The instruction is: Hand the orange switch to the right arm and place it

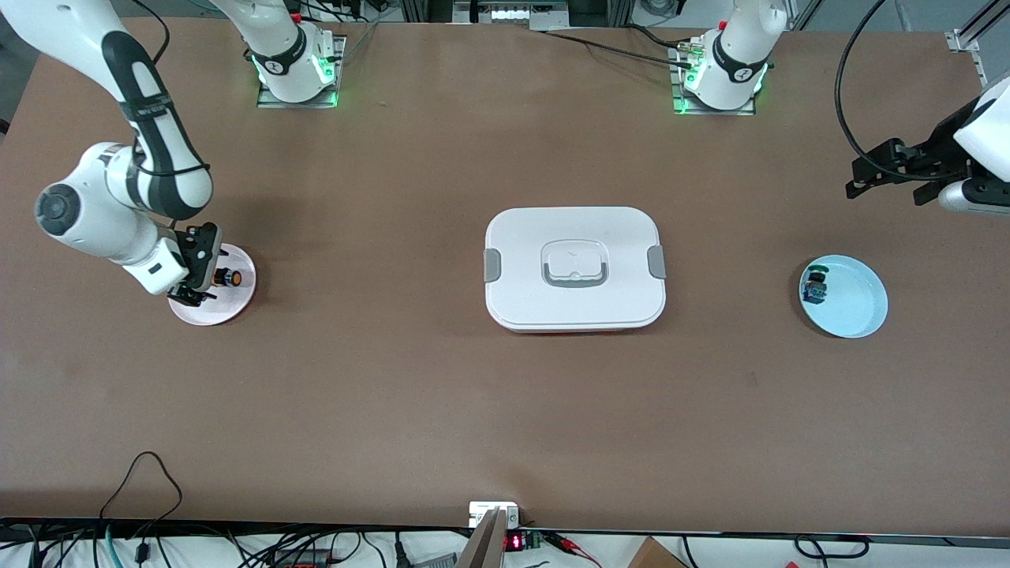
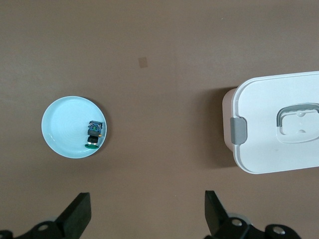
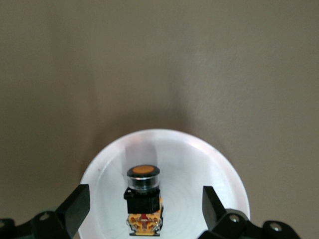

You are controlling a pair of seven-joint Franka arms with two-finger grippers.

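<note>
The orange switch (image 1: 227,278) (image 3: 143,196) lies on its side on a pale pink plate (image 1: 225,314) (image 3: 199,154) at the right arm's end of the table. Its orange cap points toward the middle of the table. My right gripper (image 1: 200,270) (image 3: 144,198) hangs low over the plate, open, with a finger on each side of the switch and touching neither side. My left gripper (image 1: 872,170) (image 2: 147,199) waits open and empty over bare table at the left arm's end.
A white lidded box (image 1: 574,268) (image 2: 279,129) with a grey handle sits mid-table. A pale blue plate (image 1: 856,304) (image 2: 65,127) at the left arm's end holds a small green-capped switch (image 1: 815,285) (image 2: 94,134). Cables run along the table's front edge.
</note>
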